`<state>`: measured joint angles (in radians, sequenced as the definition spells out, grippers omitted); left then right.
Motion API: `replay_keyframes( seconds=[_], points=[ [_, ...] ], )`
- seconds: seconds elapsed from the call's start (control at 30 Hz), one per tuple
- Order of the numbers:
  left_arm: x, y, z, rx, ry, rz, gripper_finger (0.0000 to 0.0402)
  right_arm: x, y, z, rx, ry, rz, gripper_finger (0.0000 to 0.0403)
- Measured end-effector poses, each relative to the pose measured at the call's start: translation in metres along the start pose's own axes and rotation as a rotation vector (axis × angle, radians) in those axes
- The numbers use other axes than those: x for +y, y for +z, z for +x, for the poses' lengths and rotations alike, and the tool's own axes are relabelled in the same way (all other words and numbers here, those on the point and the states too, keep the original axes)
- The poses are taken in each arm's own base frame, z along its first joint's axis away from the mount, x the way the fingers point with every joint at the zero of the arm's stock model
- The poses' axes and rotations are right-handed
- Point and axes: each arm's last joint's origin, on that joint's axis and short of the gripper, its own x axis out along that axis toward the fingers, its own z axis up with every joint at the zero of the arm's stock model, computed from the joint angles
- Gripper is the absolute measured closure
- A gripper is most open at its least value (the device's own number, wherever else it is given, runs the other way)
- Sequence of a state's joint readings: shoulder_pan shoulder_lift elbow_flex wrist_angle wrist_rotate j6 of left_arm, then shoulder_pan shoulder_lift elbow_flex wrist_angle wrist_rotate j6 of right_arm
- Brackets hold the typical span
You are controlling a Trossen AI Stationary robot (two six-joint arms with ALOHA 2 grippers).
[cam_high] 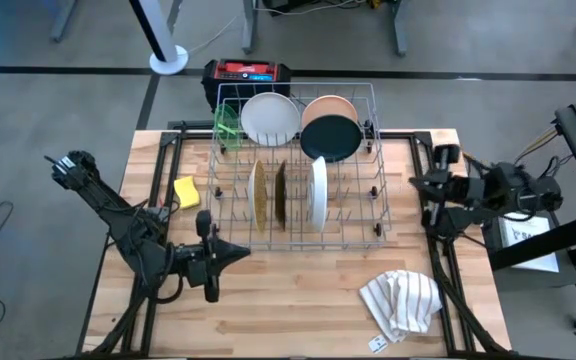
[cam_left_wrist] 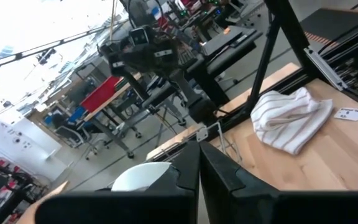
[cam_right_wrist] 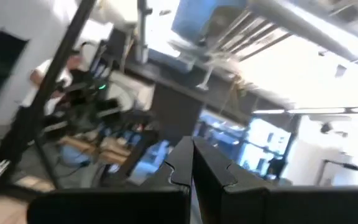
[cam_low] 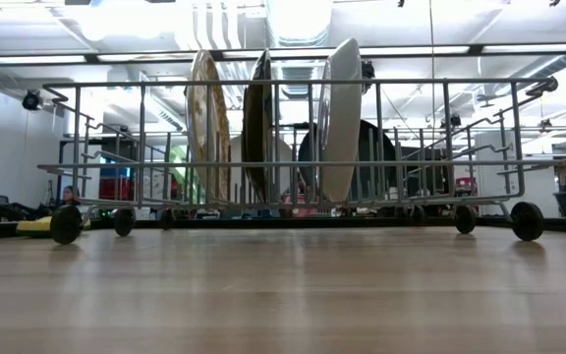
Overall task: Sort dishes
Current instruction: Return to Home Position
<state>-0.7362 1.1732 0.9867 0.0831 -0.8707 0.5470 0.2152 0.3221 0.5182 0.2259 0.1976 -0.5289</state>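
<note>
Wire dish rack (cam_high: pixel 230 190) held the tan plate (cam_high: pixel 258 192), brown plate (cam_high: pixel 281 192) and white plate (cam_high: pixel 319 190) upright in its near half, and the green dish (cam_high: pixel 228 122), white dish (cam_high: pixel 269 117), peach dish (cam_high: pixel 334 105) and black dish (cam_high: pixel 330 139) at its far end. The left gripper (cam_high: pixel 245 252), near-left of it, and the right gripper (cam_high: pixel 415 181), to its right, were both closed and empty.

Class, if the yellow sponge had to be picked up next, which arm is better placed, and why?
Left, probably: the sponge lies left of the rack, near the left claw; the right claw sits beyond the rack.
</note>
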Motion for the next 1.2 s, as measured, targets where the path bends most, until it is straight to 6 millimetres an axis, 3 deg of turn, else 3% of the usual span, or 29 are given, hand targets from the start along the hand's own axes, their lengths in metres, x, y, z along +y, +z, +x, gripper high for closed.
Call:
replay_keyframes(
  seconds=[0.2, 0.5, 0.8, 1.2],
  points=[
    [-0.007, -0.002, 0.004, 0.016, -0.009, 0.003, 0.0401, -0.010, 0.003, -0.025, -0.037, -0.100, -0.015, 0.0403],
    [-0.009, -0.004, 0.005, 0.032, -0.005, 0.004, 0.0401, -0.007, -0.009, -0.053, -0.066, -0.042, 0.086, 0.0403],
    [-0.010, -0.006, 0.005, 0.041, -0.009, 0.003, 0.0401, 0.016, -0.047, -0.047, 0.057, 0.018, 0.196, 0.0403],
    [-0.020, -0.021, 0.006, 0.063, -0.019, -0.021, 0.0401, 0.054, -0.111, -0.049, 0.055, 0.038, 0.299, 0.0403]
  ],
)
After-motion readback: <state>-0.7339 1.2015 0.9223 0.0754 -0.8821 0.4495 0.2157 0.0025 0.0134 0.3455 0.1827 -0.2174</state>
